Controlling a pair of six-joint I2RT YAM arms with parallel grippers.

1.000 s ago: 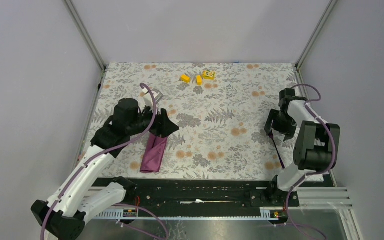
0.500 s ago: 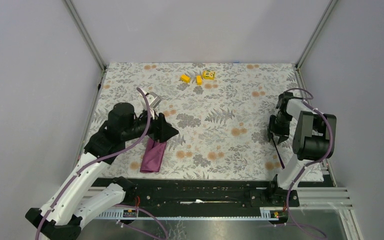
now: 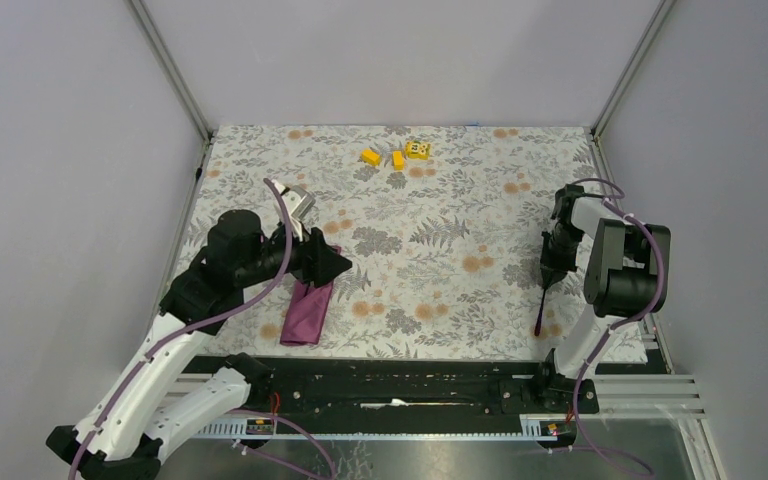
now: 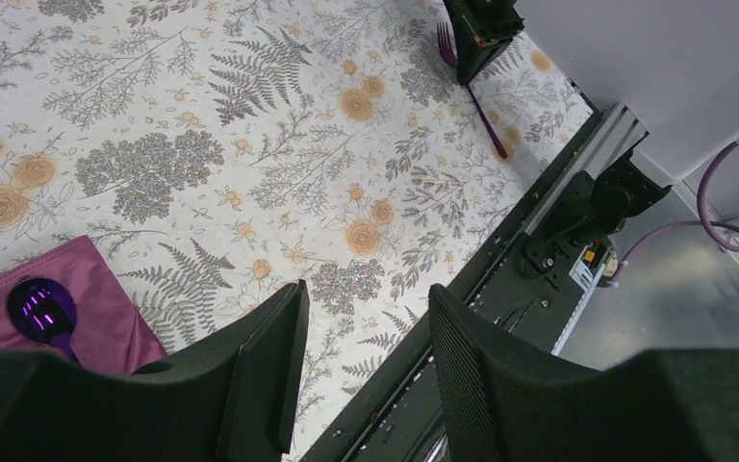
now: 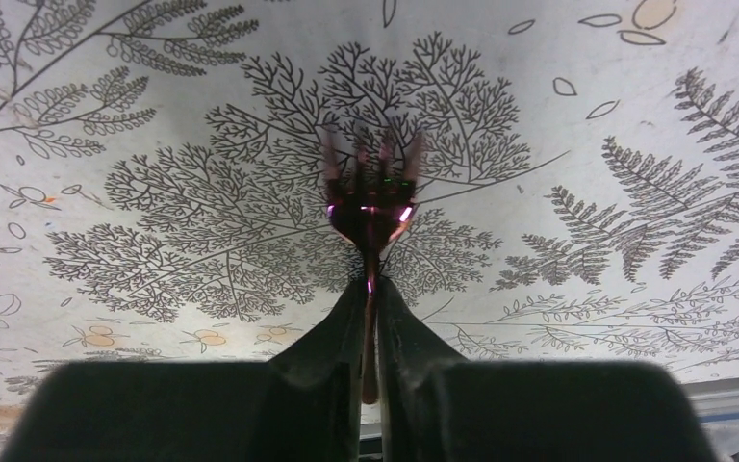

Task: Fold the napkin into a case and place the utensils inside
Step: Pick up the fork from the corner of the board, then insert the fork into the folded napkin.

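**Fork (image 5: pixel 370 207) clamped at right; case (image 3: pixel 307 312) and spoon (image 4: pixel 40 308) at left**

Right side: the right gripper (image 5: pixel 369 289) has its fingers pressed together on the neck of the dark purple fork, just behind the tines. The tines project past the fingertips over the floral tablecloth (image 3: pixel 440 220) and appear slightly blurred. The handle runs back between the fingers. In the overhead view the handle slants from the gripper toward the near edge of the table. Whether any part of the fork touches the tablecloth cannot be told.

Left side: the left gripper (image 4: pixel 366 289) hangs above the tablecloth with its fingers moderately apart. Nothing is between them; bare floral print shows through the gap.

Case: the plum-purple napkin lies folded into a narrow long strip on the near left part of the table, just beside and partly under the left gripper, well apart from the fork.

Spoon: its oval bowl rests on the purple cloth at the end of the case seen by the left wrist camera. The handle is hidden behind the left finger, so how far it sits inside cannot be told.

Other items: small yellow blocks (image 3: pixel 397 155) lie together near the far edge, well apart from both arms.
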